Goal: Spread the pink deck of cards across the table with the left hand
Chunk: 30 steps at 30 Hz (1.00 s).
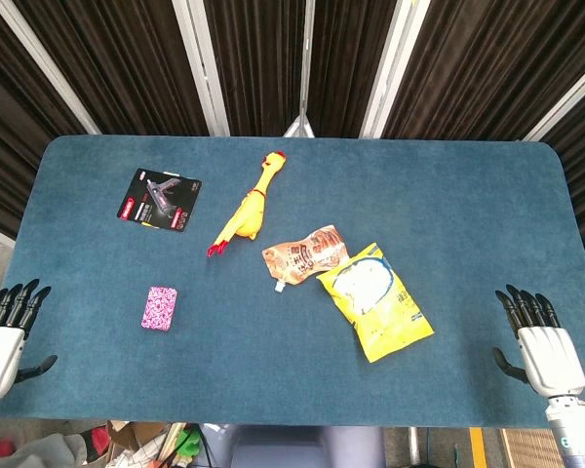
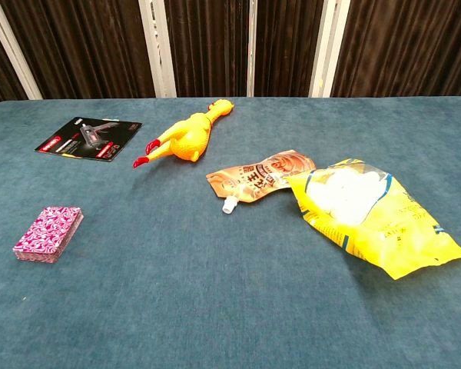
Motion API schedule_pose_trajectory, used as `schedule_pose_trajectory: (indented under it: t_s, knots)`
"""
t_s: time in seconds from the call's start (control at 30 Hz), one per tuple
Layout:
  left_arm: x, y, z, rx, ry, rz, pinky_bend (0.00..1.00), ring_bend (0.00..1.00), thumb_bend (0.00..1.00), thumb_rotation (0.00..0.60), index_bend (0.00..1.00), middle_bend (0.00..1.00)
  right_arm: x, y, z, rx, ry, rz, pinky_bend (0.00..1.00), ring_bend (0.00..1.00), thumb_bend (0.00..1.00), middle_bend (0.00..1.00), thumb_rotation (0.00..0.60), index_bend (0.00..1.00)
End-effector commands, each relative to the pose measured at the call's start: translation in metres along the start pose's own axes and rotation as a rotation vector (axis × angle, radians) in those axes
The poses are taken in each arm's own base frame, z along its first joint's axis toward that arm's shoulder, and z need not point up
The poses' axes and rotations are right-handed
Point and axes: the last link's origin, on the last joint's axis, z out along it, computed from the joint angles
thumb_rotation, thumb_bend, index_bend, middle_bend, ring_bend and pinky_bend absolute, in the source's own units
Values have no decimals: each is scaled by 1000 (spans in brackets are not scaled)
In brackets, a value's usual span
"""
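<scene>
The pink deck of cards (image 1: 159,308) lies as a neat stack on the blue table (image 1: 468,195), toward its front left; in the chest view the deck (image 2: 48,232) shows its patterned top and stacked edges. My left hand (image 1: 4,336) hovers at the table's front left corner, fingers apart and holding nothing, well left of the deck. At the front right corner my right hand (image 1: 536,341) is likewise spread and holds nothing. Neither hand appears in the chest view.
A black product card (image 1: 159,199) lies at the back left. A yellow rubber chicken (image 1: 247,208) sits mid-table, with an orange spouted pouch (image 1: 304,253) and a yellow snack bag (image 1: 375,300) to its right. Dark curtains hang behind the table.
</scene>
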Motion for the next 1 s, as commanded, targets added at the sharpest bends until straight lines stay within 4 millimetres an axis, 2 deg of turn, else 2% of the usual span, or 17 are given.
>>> schedule_pose_trajectory:
  t_s: [0.03, 0.3, 0.43, 0.63, 0.73, 0.87, 1.0]
  knots:
    - [0, 0, 0, 1, 0, 1, 0, 0, 86, 600, 0, 0, 0, 0, 0, 1, 1, 0, 19, 0, 362, 0, 600, 0]
    - [-3, 1, 2, -1, -15, 11, 0, 0, 86, 600, 0, 0, 1, -1, -1, 4, 4, 3, 19, 0, 362, 0, 600, 0]
    - [-6, 7, 10, -4, -60, 10, 0, 0, 86, 600, 0, 0, 0, -1, -1, 7, 2, 2, 19, 0, 363, 0, 600, 0]
    - [-11, 26, 42, -28, -168, 78, 0, 0, 86, 600, 7, 0, 0, 0, 1, 1, -2, 8, 19, 0, 363, 0, 600, 0]
    - [-19, 40, 61, -38, -238, 102, 0, 0, 91, 600, 13, 0, 0, 0, 1, 1, -4, 9, 19, 0, 362, 0, 600, 0]
    - [-29, 55, 82, -43, -291, 144, 0, 0, 150, 600, 27, 0, 0, 1, 1, -1, -3, 12, 19, 0, 363, 0, 600, 0]
    - [-39, 71, 98, -42, -342, 154, 0, 0, 154, 600, 59, 0, 1, 1, 1, 0, -3, 16, 19, 0, 362, 0, 600, 0]
